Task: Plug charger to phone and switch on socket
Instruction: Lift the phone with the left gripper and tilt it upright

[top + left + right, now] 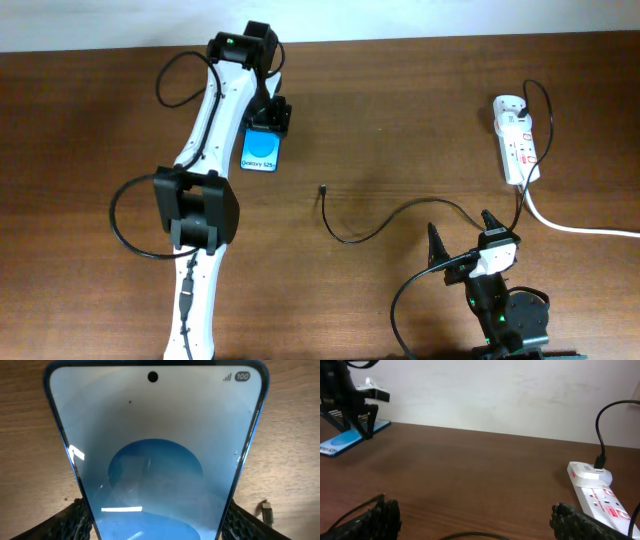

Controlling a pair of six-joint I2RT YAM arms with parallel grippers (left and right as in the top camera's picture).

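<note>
The phone is held screen-up above the table at the upper left, its blue screen filling the left wrist view. My left gripper is at its far end, with a finger pressed against each long edge. The charger is a thin black cable. Its connector tip lies free on the table right of the phone and also shows in the left wrist view. The white socket lies at the far right. My right gripper is open and empty near the cable's middle.
A thick white lead runs from the socket to the right edge. A white adapter with the black cable sits plugged in the socket's far end. A pale wall stands behind the table. The right arm's base is at the front right.
</note>
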